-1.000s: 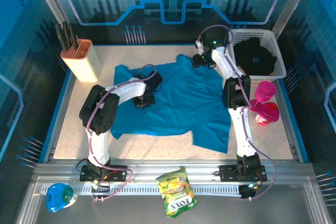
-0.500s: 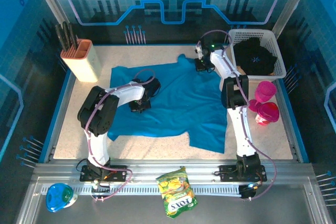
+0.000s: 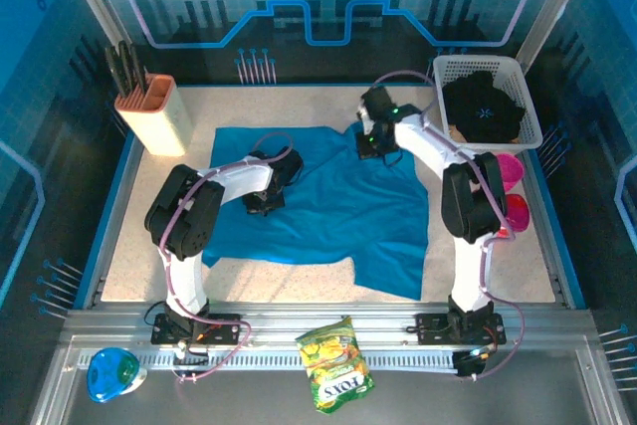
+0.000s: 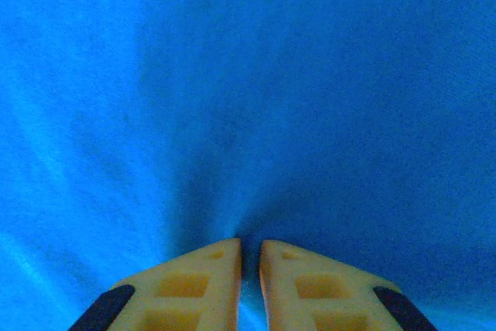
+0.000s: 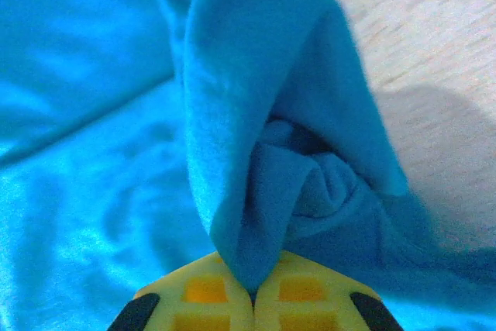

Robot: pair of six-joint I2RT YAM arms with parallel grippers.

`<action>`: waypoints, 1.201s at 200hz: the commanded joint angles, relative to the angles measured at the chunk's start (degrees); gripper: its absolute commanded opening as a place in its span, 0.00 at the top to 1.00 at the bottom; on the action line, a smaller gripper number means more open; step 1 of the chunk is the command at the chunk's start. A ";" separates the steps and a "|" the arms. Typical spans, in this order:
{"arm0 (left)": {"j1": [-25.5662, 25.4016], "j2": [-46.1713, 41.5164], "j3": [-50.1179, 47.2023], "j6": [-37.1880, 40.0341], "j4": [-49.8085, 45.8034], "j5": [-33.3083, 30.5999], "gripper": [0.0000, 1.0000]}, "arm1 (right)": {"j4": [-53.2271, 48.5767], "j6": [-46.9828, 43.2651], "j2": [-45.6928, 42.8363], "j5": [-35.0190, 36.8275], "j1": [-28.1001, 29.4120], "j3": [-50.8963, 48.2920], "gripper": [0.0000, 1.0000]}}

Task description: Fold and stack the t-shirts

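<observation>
The large teal-blue t-shirt (image 3: 328,211) lies spread over the middle of the table. My left gripper (image 3: 265,198) presses down on its left part, its fingers (image 4: 209,269) shut on a pucker of teal cloth (image 4: 248,114). At the shirt's far edge my right gripper (image 3: 370,138) is shut on a bunched fold of the same shirt (image 5: 256,137), which rises out from between the yellow fingertips (image 5: 201,288). Bare tabletop (image 5: 434,52) shows to the right of that fold. The black t-shirt (image 3: 484,106) lies crumpled in the white basket (image 3: 530,97) at the back right.
A knife block (image 3: 154,111) stands at the back left. Pink cups (image 3: 514,208) sit at the right edge, partly behind my right arm. A snack bag (image 3: 334,365) and a blue object (image 3: 109,373) lie on the metal rail in front.
My right gripper went from open to shut on the shirt's far edge and pulled it left and nearer. The right elbow swung out to the right. The left gripper shifted slightly nearer and held.
</observation>
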 commanded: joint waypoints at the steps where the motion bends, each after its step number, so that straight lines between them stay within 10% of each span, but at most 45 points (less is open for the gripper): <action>1: -0.09 1.97 -2.20 -0.81 -0.20 3.38 0.82 | 4.10 9.04 -0.70 -1.70 3.19 -7.56 0.83; 30: -0.17 1.89 -2.11 -0.56 0.00 3.23 0.79 | 4.00 11.49 -2.11 -4.14 6.56 -9.72 0.58; 83: -0.17 0.84 -2.63 -0.65 0.29 3.45 0.78 | -4.34 8.21 -9.17 3.88 3.87 -4.17 0.47; 162: -0.17 -0.28 -3.51 -0.43 0.52 3.24 0.77 | -7.03 5.06 4.66 2.39 -10.44 3.80 0.66; 240: -0.16 0.84 -2.38 0.18 0.52 3.20 0.76 | 1.66 6.67 -12.14 -0.77 -6.27 -20.48 0.75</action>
